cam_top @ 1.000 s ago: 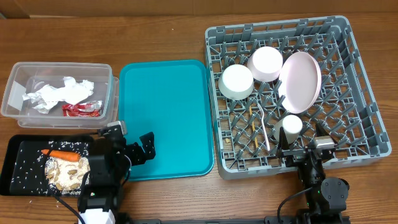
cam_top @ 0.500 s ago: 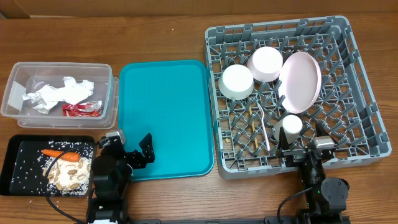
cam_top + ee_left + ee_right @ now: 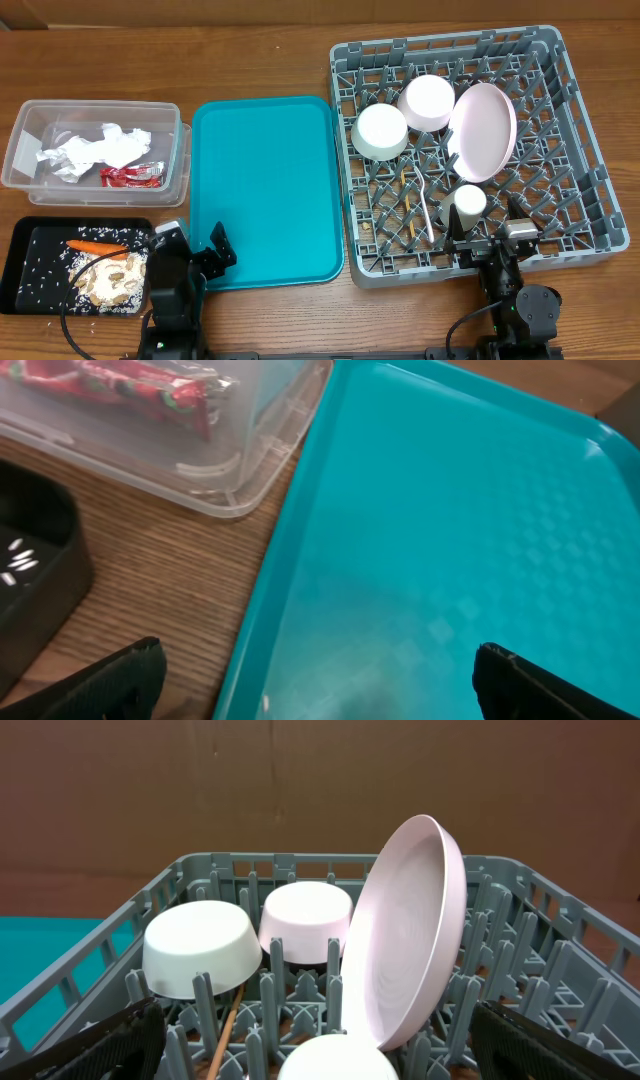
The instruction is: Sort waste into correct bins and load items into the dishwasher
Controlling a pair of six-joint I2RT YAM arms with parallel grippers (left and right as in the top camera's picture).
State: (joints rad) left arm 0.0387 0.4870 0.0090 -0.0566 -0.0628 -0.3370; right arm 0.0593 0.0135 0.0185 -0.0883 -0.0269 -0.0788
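The left gripper [image 3: 195, 246] hangs over the near left corner of the teal serving tray [image 3: 265, 190], its fingers [image 3: 125, 675] spread wide with nothing between them. In the left wrist view the tray's raised left rim runs straight up between the two fingertips, with bare wooden desk [image 3: 170, 570] on the left of it. The rounded corner of the clear plastic tub [image 3: 100, 104] lies just ahead on that side, and a corner of the black tray [image 3: 30, 560] is beside the left finger.

The tub holds crumpled white paper napkins [image 3: 95, 150] and the red snack wrapper [image 3: 132, 176], which lies against its near wall. In the black tray the carrot [image 3: 97, 247] lies just beyond the beige food scraps [image 3: 112, 280], with white rice grains [image 3: 35, 285] scattered around them.

The right gripper [image 3: 485, 232] sits low at the near side of the grey dish rack [image 3: 580, 200], its fingers [image 3: 110, 1040] also fully apart and empty. The small white cup [image 3: 469, 201] stands right in front of them among the pegs. Behind it the pale pink plate [image 3: 482, 130] stands on edge, tilted. Left of the plate are two white bowls [image 3: 381, 132], mouth down, the farther one [image 3: 427, 101] touching the plate. The white plastic fork [image 3: 425, 205] and the wooden chopsticks [image 3: 408, 205] lie on the lattice just left of the cup, pointing towards the bowls.
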